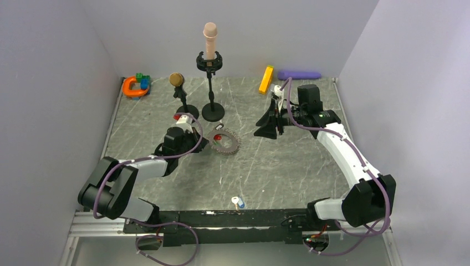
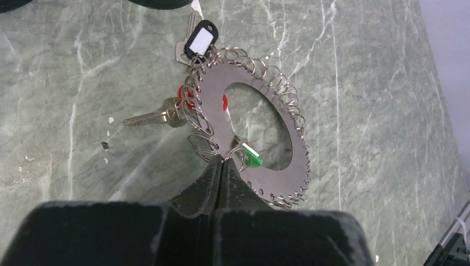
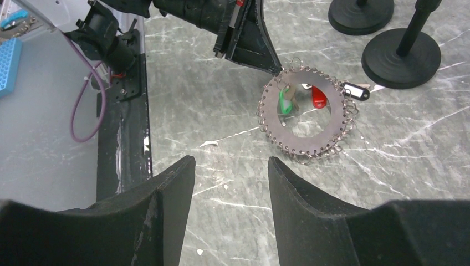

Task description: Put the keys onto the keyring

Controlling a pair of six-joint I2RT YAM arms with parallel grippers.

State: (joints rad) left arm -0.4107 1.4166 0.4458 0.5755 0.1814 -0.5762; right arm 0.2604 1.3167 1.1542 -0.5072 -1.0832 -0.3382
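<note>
Left wrist view: the left end effector (image 2: pixel 223 161) pinched the rim of the jagged dark grey metal keyring (image 2: pixel 249 75), which could slip out if tugged; the right end effector (image 3: pixel 231 164) stood released.

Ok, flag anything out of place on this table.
A small blue-and-white item, apparently a key, lies alone at the near edge of the table, between the arm bases and far from the keyring.

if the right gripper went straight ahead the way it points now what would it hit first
Most likely the bare tabletop: the open right gripper angles down at it. The keyring lies farther on and off to one side, though depth is hard to judge here.
</note>
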